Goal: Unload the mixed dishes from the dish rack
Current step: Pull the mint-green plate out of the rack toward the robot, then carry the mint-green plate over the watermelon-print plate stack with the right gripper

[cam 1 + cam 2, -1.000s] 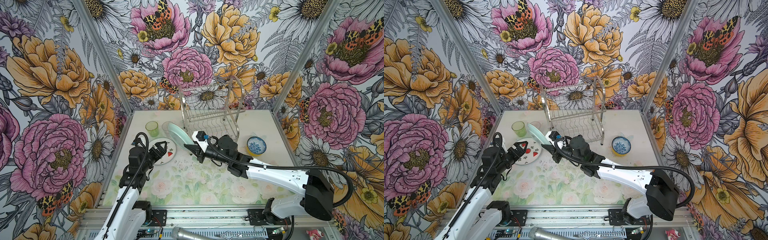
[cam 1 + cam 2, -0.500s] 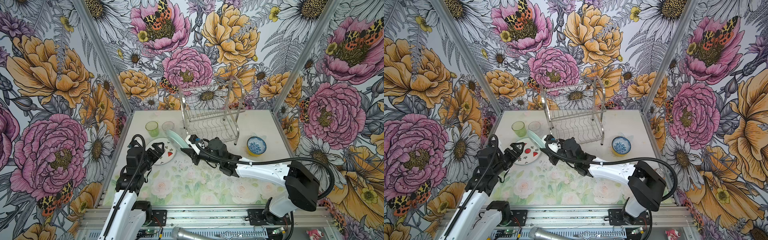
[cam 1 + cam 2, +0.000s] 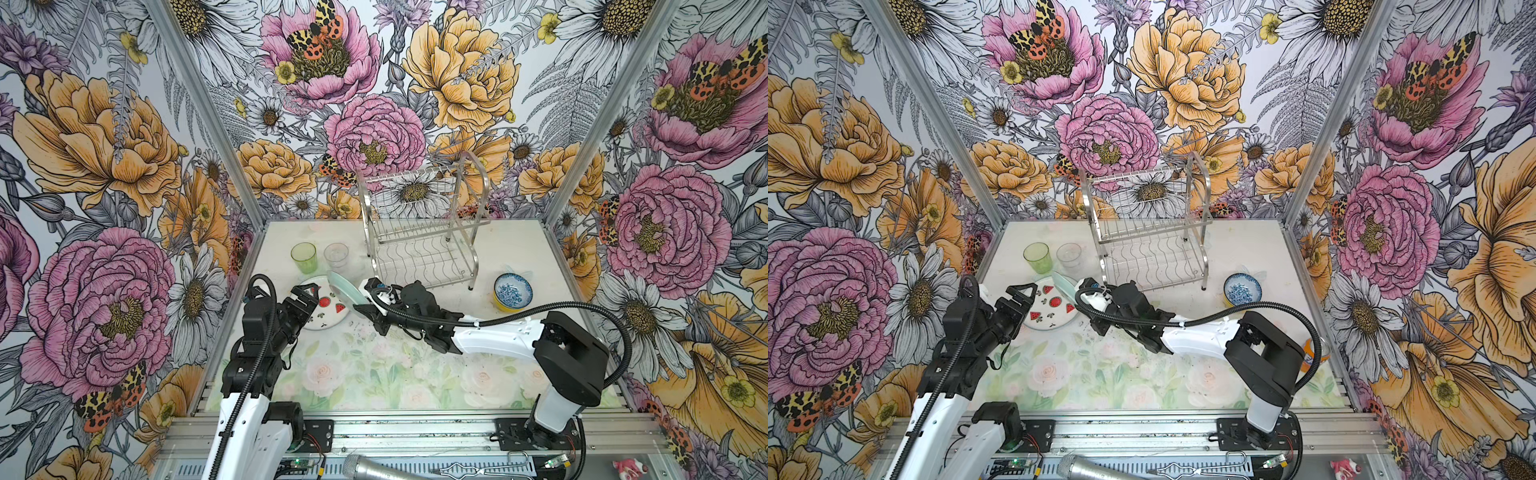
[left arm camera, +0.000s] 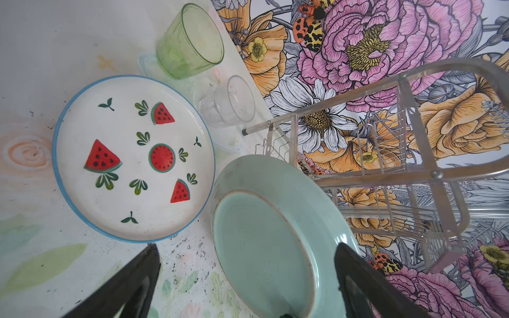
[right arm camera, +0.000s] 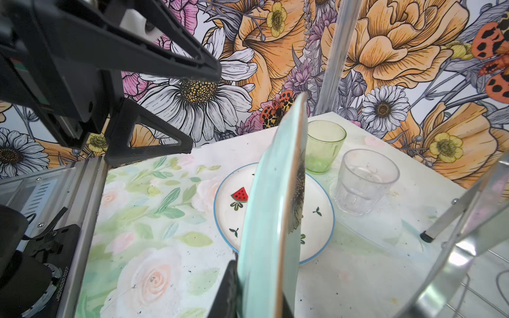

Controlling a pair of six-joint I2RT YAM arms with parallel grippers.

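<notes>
left end effector (image 3: 306,292): jaws wide apart | right end effector (image 3: 360,304): clamped, arm outstretched

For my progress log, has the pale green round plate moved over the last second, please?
Yes. The pale green plate, held by the right gripper, has shifted away from the chrome wire dish rack toward the watermelon-patterned plate.

Bold floral wallpaper (image 3: 104,145) encloses a pale, rose-printed tabletop (image 3: 374,374)
</notes>
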